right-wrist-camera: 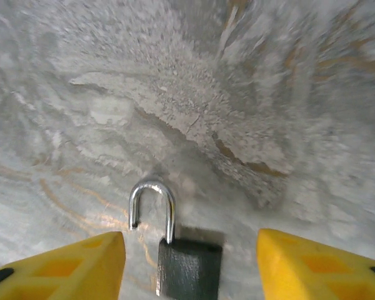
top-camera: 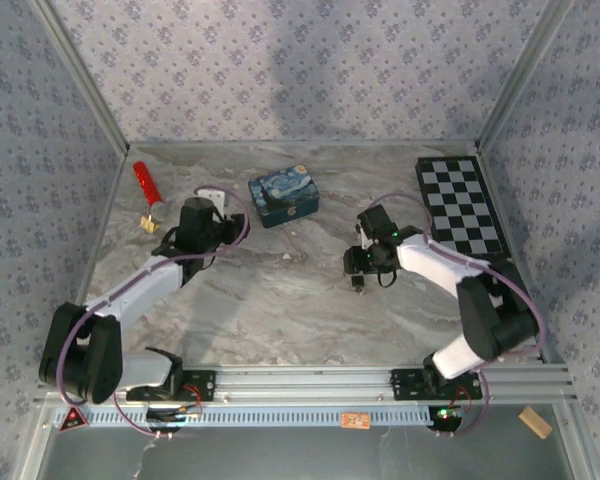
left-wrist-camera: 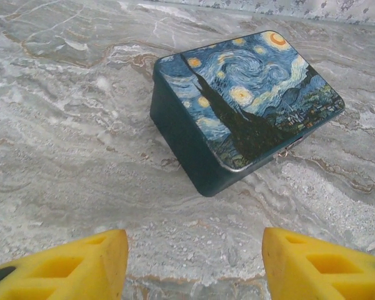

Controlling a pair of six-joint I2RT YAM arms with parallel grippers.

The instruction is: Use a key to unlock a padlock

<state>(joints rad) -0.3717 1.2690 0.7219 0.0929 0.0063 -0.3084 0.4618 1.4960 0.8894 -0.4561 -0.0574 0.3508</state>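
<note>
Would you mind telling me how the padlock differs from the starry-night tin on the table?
Size: the padlock is tiny beside the much larger tin. Look: the padlock is a plain dark block with a silver shackle; the tin carries a blue and yellow swirling-sky painting. State: the padlock's shackle is open, one end free, while the tin's lid is shut. Both rest on the marble table.
</note>
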